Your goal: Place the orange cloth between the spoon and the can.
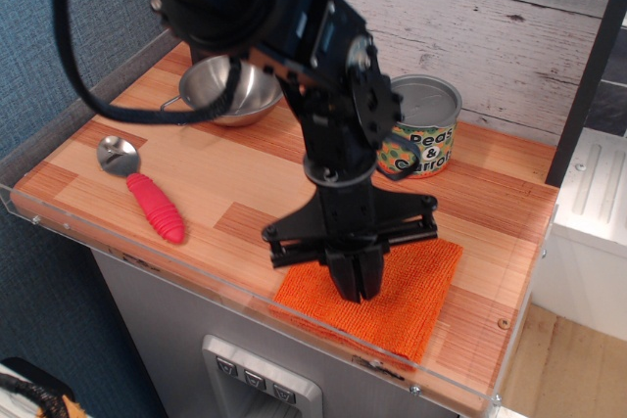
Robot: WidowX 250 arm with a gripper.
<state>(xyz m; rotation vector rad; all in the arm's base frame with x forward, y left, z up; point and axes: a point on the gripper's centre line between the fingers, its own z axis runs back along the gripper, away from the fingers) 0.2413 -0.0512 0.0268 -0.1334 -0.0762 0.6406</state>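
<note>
The black gripper (357,286), fingers pressed narrowly together, touches the flat bright orange terry cloth (411,291) at the wooden table's (235,183) front edge, below the green-labelled tin can (421,129); the pink-handled metal spoon (145,191) lies well left.

A steel bowl (227,93) with a wire handle sits at the far left of the wooden counter (216,183), which has a clear acrylic rim (147,259).
</note>
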